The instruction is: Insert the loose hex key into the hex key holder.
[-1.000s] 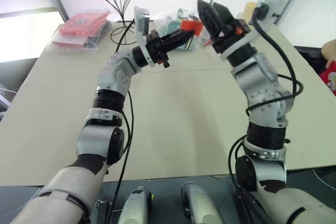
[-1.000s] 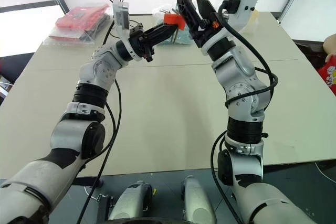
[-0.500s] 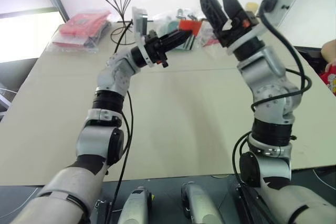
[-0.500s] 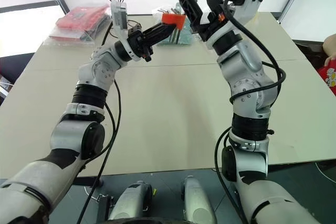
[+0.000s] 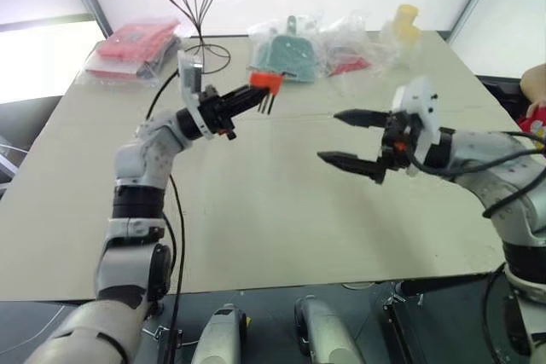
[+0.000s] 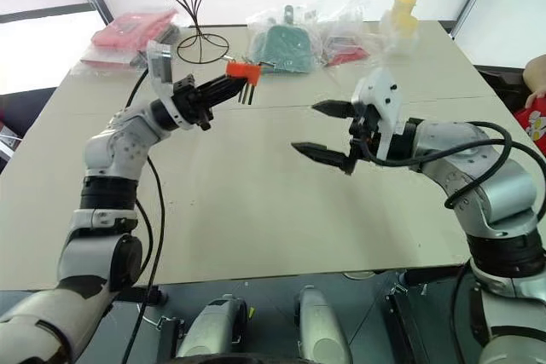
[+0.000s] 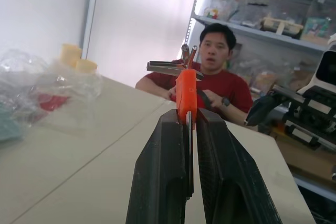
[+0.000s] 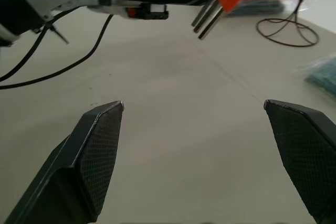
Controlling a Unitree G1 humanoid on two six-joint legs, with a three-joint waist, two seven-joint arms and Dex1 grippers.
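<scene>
We are lowering both arms from earlier: left gripper (image 5: 245, 101) clamping the holder (image 5: 264, 82), right gripper (image 5: 341, 138) now empty, spread wide

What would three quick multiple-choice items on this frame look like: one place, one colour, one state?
1. Where is the hex key holder?
A. lying on the table
B. clamped in the left tool, above the table
C. inside a clear bag

2. What colour is the holder's block?
A. blue
B. yellow
C. orange-red

3. How does the right tool stand?
A. fingers wide apart, nothing between them
B. shut on the holder
C. shut on a bag

Answers:
1 B, the left wrist view shows the block pinched between the two black fingers.
2 C, the block is orange-red in both head views.
3 A, the right wrist view shows bare table between its spread fingers.
</scene>
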